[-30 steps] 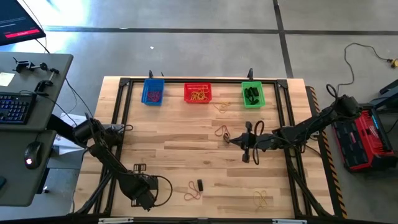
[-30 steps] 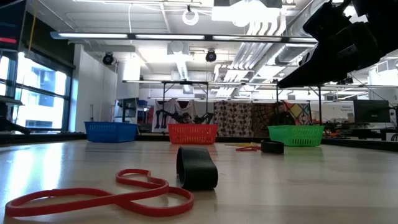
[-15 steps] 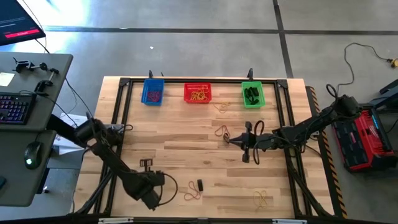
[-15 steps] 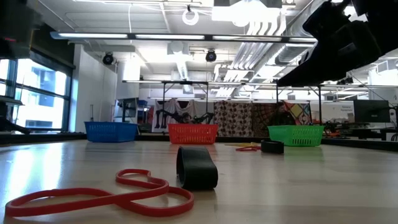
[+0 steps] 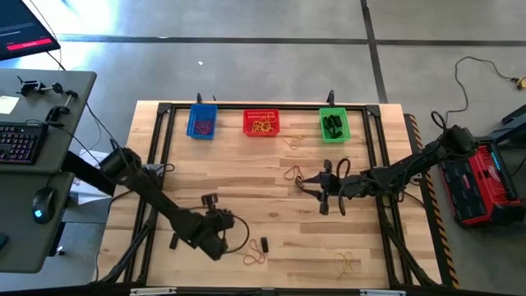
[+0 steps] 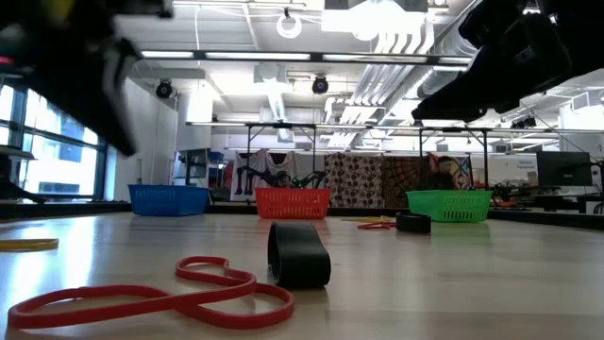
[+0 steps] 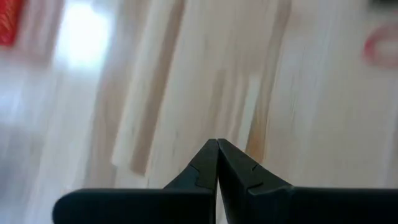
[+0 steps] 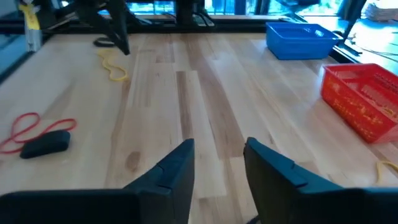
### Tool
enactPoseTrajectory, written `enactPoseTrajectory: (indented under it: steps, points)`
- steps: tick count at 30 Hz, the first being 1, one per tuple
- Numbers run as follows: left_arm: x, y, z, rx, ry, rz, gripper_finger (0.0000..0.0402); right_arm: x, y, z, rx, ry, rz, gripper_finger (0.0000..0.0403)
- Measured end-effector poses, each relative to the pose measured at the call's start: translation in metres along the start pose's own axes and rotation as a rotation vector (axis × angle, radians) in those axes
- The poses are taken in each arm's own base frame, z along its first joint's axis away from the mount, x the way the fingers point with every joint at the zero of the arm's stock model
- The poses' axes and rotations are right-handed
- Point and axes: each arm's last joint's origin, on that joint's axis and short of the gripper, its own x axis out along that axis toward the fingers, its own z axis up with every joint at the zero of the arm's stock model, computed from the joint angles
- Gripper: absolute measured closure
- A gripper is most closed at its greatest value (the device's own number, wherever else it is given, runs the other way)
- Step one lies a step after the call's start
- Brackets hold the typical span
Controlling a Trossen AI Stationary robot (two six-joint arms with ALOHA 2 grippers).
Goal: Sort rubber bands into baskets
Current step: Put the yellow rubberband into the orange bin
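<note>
Along the far edge stand the blue basket [image 5: 201, 122], the red basket [image 5: 261, 123] and the green basket [image 5: 333, 125], each with rubber bands inside. Loose rubber bands lie on the table: a red loop [image 5: 255, 257] and a thick dark one [image 5: 264, 245] near the front, a yellow one [image 5: 345, 263], and others [image 5: 293, 173] mid-table. My left gripper [image 7: 217, 146] is shut with nothing in it and hangs above the table [image 5: 223, 240], left of the red loop. My right gripper [image 8: 219, 155] stands open near a loose rubber band right of the middle [image 5: 315, 185].
A black frame [image 5: 160, 164] borders the work area. A yellow band [image 8: 112, 65] lies on the wood beside my left arm. In the low view the dark band [image 6: 298, 255] stands on edge behind the red loop [image 6: 160, 297]. Bare wood stretches between the two grippers.
My left gripper has risen and swung from the near left corner toward the table's right and a little toward the far edge, turning as it went, still shut. A yellow band now shows where it was. My right gripper has opened without shifting.
</note>
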Motion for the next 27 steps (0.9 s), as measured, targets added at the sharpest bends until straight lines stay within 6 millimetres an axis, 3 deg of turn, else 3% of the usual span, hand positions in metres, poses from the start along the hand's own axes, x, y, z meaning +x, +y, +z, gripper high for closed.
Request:
enactPoseTrajectory:
  steps: [6, 9, 15, 19, 23, 27]
  points:
    - [-0.014, 0.02, 0.025, -0.067, -0.16, -0.03, 0.0401, 0.0, 0.002, 0.002, 0.006, -0.01, 0.075, 0.0267]
    - [-0.012, 0.027, 0.029, -0.087, -0.191, -0.098, 0.0401, 0.003, 0.004, 0.0, 0.007, -0.011, 0.082, 0.0267]
    - [0.007, 0.027, 0.011, -0.094, -0.035, -0.283, 0.0401, 0.011, 0.007, -0.007, -0.003, 0.012, 0.079, 0.0267]
    - [0.013, 0.023, -0.002, -0.132, 0.014, -0.292, 0.0401, 0.015, 0.008, -0.01, -0.003, 0.009, 0.067, 0.0267]
    - [0.009, 0.016, -0.012, -0.153, 0.069, -0.338, 0.0397, 0.017, 0.009, -0.011, -0.001, 0.005, 0.07, 0.0267]
    - [0.001, 0.006, -0.022, -0.153, 0.097, -0.379, 0.0367, 0.017, 0.009, -0.011, -0.002, 0.009, 0.075, 0.0267]
